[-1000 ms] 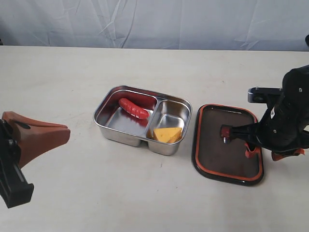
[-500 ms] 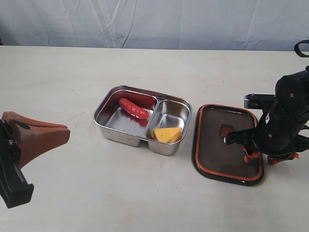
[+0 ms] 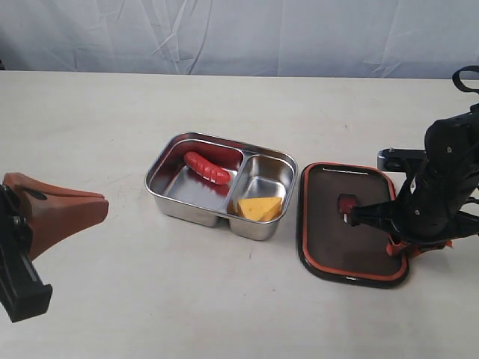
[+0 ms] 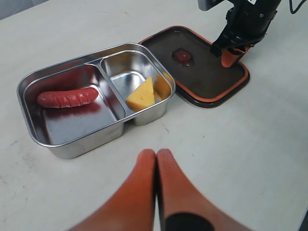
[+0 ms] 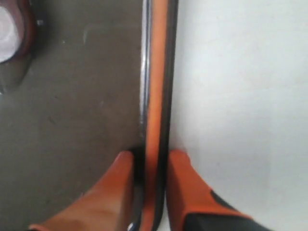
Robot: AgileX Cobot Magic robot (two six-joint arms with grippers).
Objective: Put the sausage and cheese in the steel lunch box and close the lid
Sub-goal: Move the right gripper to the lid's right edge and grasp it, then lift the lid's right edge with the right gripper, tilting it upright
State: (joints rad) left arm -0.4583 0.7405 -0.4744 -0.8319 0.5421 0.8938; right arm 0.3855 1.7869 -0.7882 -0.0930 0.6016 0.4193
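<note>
The steel lunch box [image 3: 177, 207] stands mid-table with the dark red sausage [image 3: 207, 167] in its large compartment and the yellow cheese [image 3: 260, 208] in the small one. Right of it the dark lid [image 3: 329, 239] lies upside down, orange seal and centre valve [image 3: 348, 203] facing up. My right gripper [image 3: 397, 247] straddles the lid's right rim [image 5: 156, 72], one finger inside and one outside, closing on it. My left gripper [image 3: 101, 200] hangs shut and empty at the far left, well clear of the box [image 4: 82, 144].
Bare cream table [image 3: 247, 307] lies in front of the box and lid. A grey cloth backdrop [image 3: 239, 34] closes off the far edge. The right arm's black body [image 3: 449, 172] stands over the table's right side.
The right gripper slid toward the lid's right rim, dropped over it and began closing its fingers on the rim. The lid shifted slightly. The left arm stayed still.
</note>
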